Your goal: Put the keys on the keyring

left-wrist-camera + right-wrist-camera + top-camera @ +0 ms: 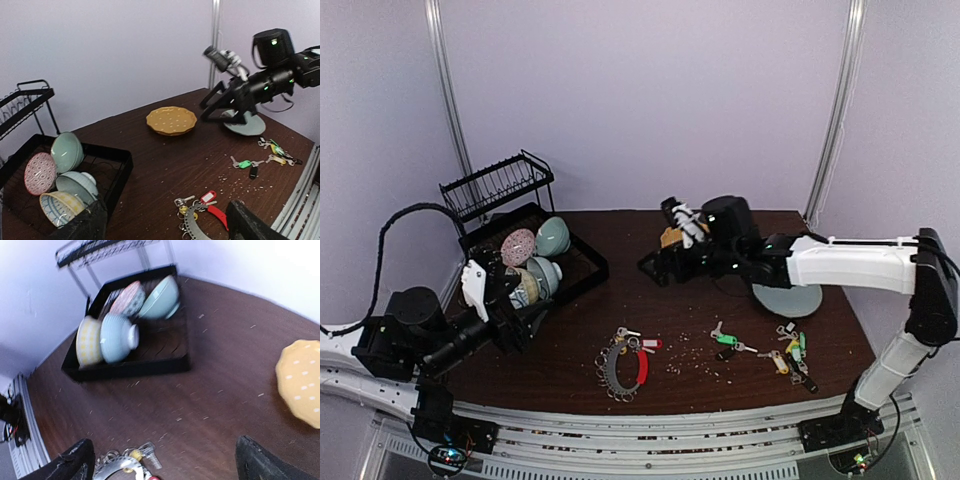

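The keyring (623, 369), a grey band with a red arc and small silver loops, lies at the table's front centre. A red-tagged key (650, 344) and a silver key (625, 333) lie at its far end. A green-tagged key (725, 339) and a cluster of tagged keys (793, 351) lie loose to the right. My left gripper (510, 322) is open and empty, raised left of the keyring (196, 226). My right gripper (655, 264) is open and empty, high over the table's middle; the keyring (117, 469) shows at the lower edge of the right wrist view.
A black dish rack (585, 262) with several bowls stands at the back left. A yellow dotted plate (171, 120) sits at the back centre, a grey plate (788, 297) to its right. Crumbs are scattered near the keys.
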